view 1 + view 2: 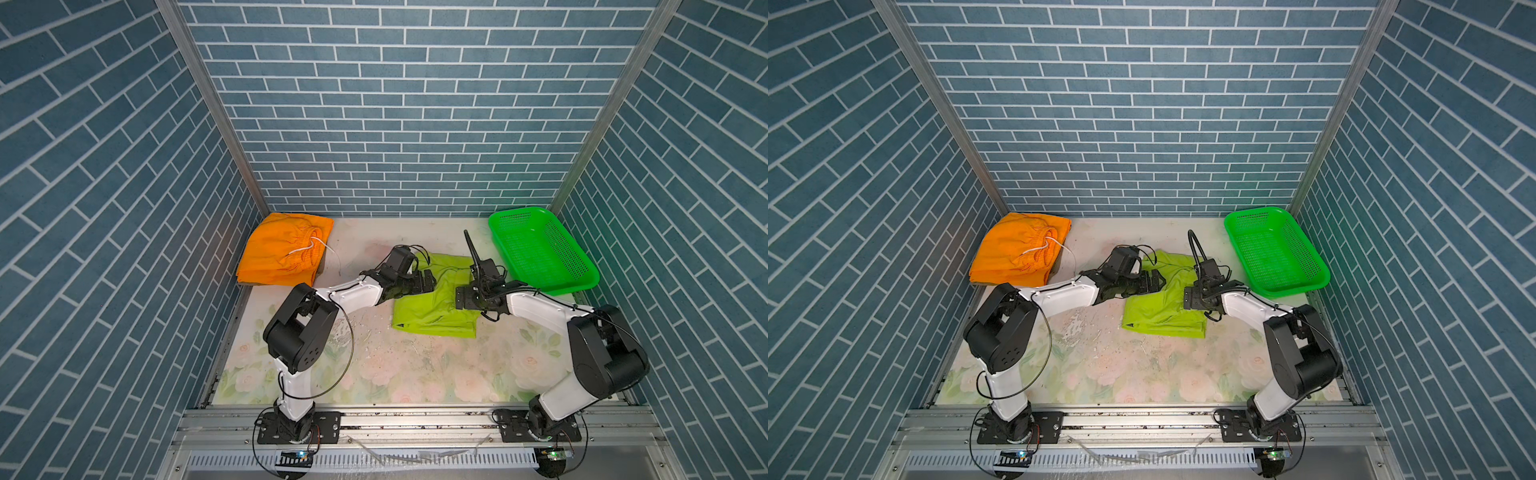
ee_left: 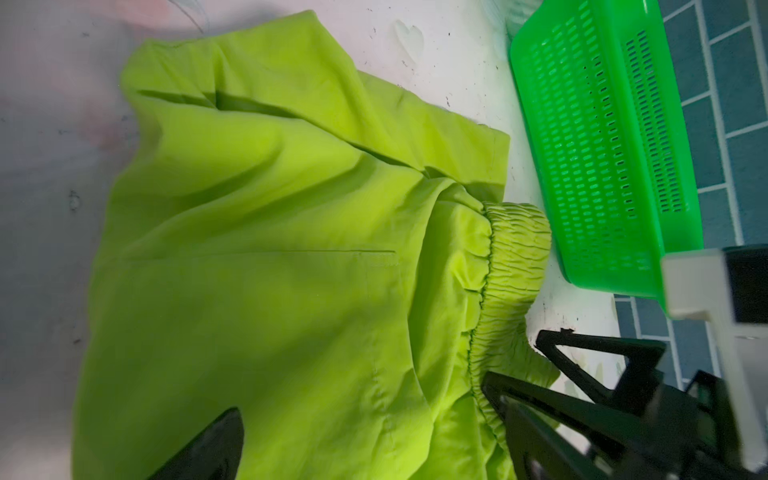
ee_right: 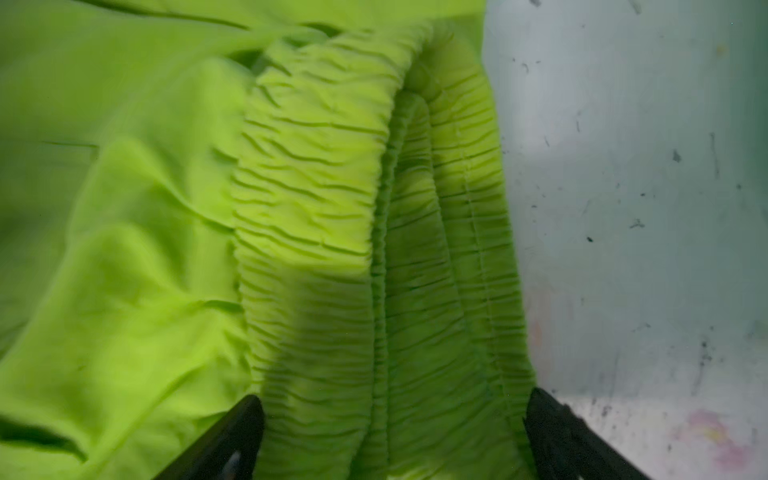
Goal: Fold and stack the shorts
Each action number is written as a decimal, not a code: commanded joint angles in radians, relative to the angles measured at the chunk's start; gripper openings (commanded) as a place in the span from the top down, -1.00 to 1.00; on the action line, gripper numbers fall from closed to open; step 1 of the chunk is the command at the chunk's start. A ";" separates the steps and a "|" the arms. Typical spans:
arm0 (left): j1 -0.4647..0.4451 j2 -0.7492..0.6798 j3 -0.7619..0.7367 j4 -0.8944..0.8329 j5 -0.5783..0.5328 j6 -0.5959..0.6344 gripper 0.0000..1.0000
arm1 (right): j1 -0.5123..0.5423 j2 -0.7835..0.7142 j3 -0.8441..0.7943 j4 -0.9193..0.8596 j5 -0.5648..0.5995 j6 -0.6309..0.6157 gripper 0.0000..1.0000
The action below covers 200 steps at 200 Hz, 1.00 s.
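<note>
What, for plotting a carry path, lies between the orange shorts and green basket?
The lime green shorts, with the left pincer and right pincer open over them, lie between orange shorts and green basket, in both top views.

a bright green perforated plastic basket (image 1: 559,243) (image 1: 1296,245) sits in the far right corner of the table (image 1: 415,365), turned a little askew to the walls. the table top is pale with a faded print of pink roses and green leaves, scuffed and flecked with dark specks. blue brick-patterned walls (image 1: 407,104) close it in on three sides, and an aluminium rail (image 1: 415,419) runs along the near edge.
</note>
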 commanded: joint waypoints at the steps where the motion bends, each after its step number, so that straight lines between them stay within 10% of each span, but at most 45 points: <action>1: 0.007 0.014 -0.022 0.111 0.015 -0.037 -0.99 | 0.000 0.054 -0.011 -0.015 0.083 -0.054 -0.97; 200: 0.131 0.149 0.173 -0.396 0.073 0.279 -0.89 | -0.135 -0.266 -0.050 -0.073 -0.170 0.011 -0.97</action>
